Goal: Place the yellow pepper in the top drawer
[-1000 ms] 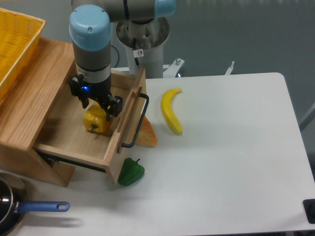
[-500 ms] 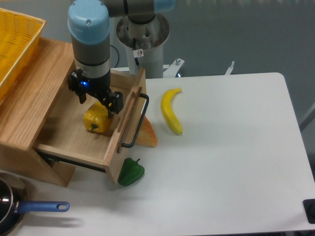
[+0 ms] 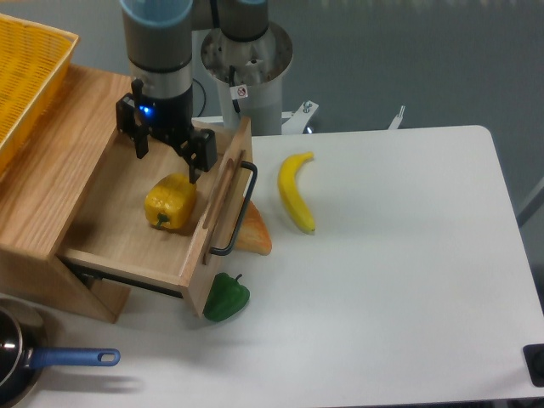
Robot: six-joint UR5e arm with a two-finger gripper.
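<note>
The yellow pepper (image 3: 170, 202) lies on its side on the floor of the open top drawer (image 3: 119, 242), near the front panel with the black bar handle (image 3: 236, 208). My gripper (image 3: 167, 164) hangs above the pepper, clear of it, with its two black fingers spread apart and nothing between them. One finger (image 3: 140, 143) is on the left, the other (image 3: 198, 161) on the right.
A banana (image 3: 295, 190) lies on the white table right of the drawer. An orange wedge (image 3: 252, 231) sits under the handle and a dark green pepper (image 3: 226, 297) by the drawer's front corner. A yellow basket (image 3: 25, 76) tops the cabinet; a blue-handled pan (image 3: 59, 360) is at front left.
The gripper has risen straight up off the yellow pepper, which stays resting in the drawer. Earlier the fingers were down around the pepper's top.
</note>
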